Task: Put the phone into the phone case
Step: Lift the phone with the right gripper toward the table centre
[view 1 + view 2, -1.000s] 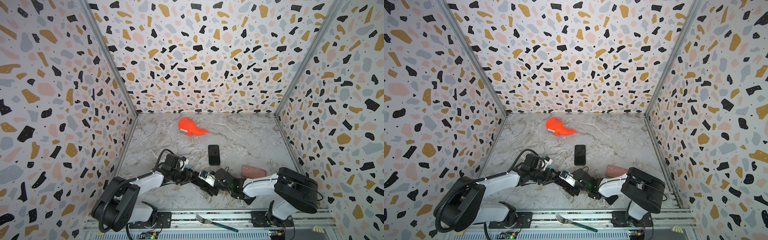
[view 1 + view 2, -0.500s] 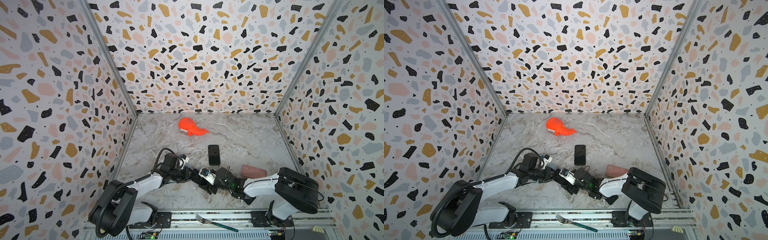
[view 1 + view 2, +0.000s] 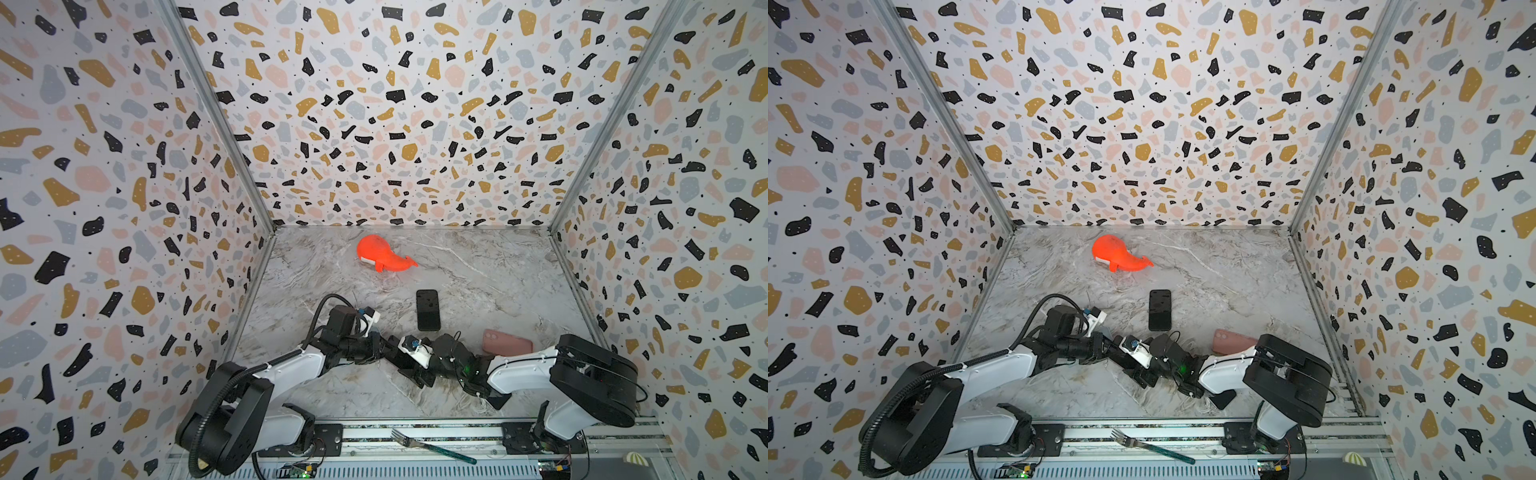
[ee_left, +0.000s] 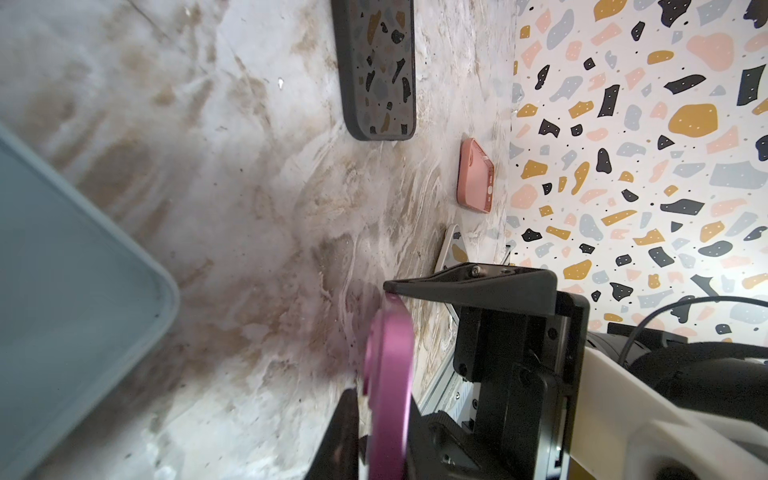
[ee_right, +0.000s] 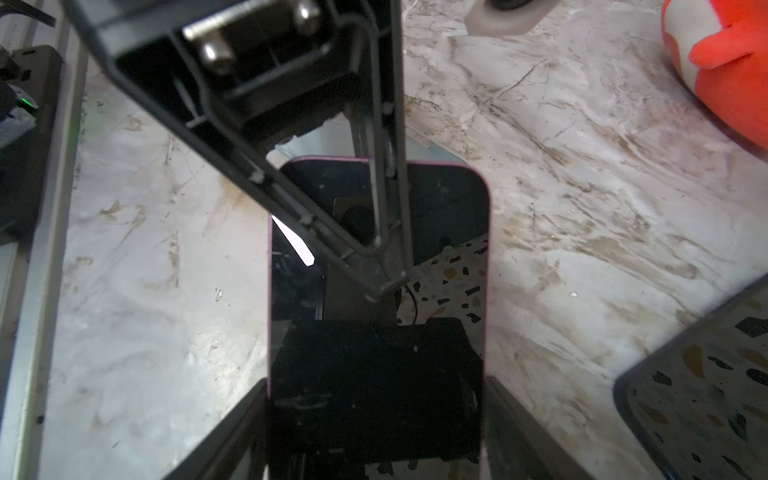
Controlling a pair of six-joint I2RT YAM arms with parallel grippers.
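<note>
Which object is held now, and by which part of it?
The right gripper clamps the purple-rimmed black-screened phone by its two long edges, near one end.

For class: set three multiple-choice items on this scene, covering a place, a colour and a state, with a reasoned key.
1. Where is the fork? A on the front rail; B by the back wall; C in the left corner.
2. The whale toy's colour? A blue; B orange; C green.
3. The phone's state? A lying free; B held by the right gripper; C standing against a wall.
Key: 1 A, it lies on the rail; 2 B, orange in both top views; 3 B, fingers flank its edges.
</note>
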